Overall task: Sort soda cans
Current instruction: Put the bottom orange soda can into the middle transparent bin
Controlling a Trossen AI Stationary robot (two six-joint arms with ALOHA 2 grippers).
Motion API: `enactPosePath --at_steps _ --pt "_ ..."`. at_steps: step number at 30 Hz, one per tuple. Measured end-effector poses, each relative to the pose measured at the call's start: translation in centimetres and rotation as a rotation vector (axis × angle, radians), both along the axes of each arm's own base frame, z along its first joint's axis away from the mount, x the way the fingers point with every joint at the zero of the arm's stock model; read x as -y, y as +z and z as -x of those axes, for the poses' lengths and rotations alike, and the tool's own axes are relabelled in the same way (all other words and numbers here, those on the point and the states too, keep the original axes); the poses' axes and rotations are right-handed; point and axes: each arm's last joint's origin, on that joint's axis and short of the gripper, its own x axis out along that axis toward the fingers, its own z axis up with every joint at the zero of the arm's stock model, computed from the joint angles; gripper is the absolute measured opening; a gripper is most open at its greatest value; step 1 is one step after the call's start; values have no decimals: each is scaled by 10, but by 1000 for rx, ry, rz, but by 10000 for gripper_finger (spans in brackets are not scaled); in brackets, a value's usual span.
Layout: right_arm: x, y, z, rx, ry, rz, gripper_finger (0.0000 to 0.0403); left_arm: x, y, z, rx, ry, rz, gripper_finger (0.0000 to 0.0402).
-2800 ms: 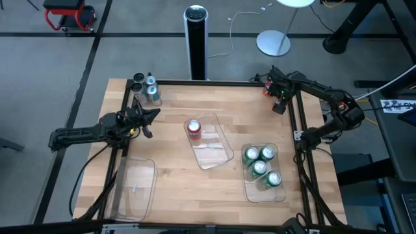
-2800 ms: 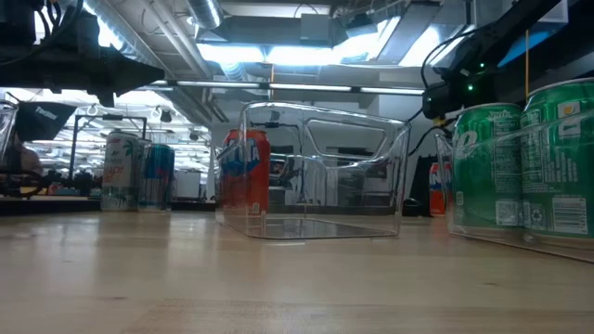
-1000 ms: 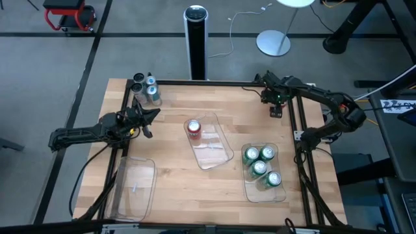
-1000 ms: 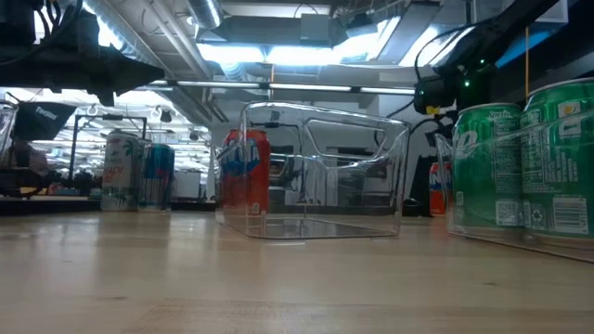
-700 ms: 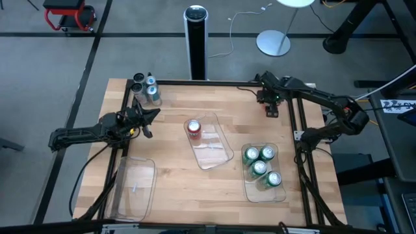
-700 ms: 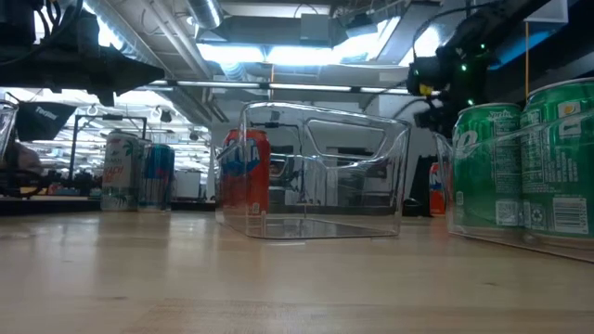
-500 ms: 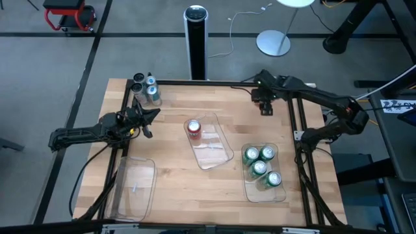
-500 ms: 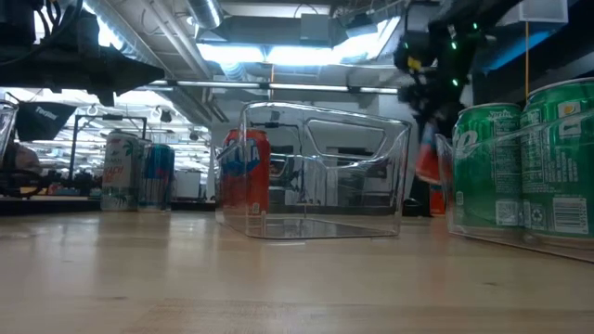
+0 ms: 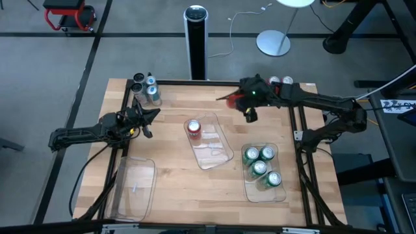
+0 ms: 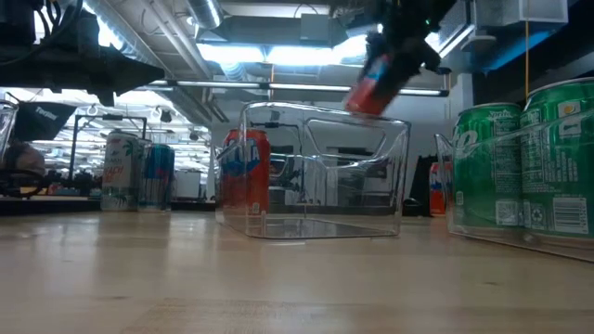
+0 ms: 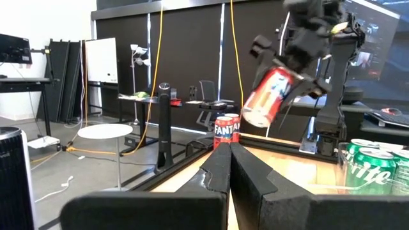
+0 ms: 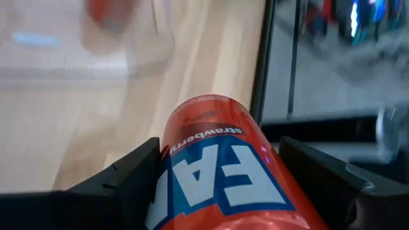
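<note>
Red can (image 12: pixel 220 172) | label "strawberry", likely Fanta | clamped in right fingers (image 12: pixel 128 176) | left fingers (image 11: pixel 223 169) shut, empty

Four green cans (image 9: pixel 260 162) (three trays (image 9: pixel 224 153))

A red can (image 12: pixel 217 172) (white lettering on a blue patch), green cans (image 9: pixel 260 164), pale wood table (image 9: pixel 175 188).

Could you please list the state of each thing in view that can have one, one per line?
Right gripper: closed on a red can, held tilted in the air.
Left gripper: shut, empty, at the table's left side.
Middle tray: holds one upright red can.
Right tray: holds four upright green cans.
Left tray: no cans in it.
Silver cans: upright at the table's far left corner.
</note>
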Motion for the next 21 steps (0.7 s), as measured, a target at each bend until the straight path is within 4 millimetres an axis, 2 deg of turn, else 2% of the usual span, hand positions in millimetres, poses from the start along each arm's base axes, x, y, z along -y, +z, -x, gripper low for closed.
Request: enactPosePath --at_steps 5,9,15,21 --pt "-25 5 -18 95 143 45 291 0 0 0 1 -1 2 0" --pt "-42 -4 -36 111 223 64 291 0 0 0 2 0 2 0" --pt "-62 -23 -65 31 364 114 291 0 0 0 1 0 2 0" --pt "-71 -33 -99 -64 423 112 291 0 0 0 1 0 2 0"
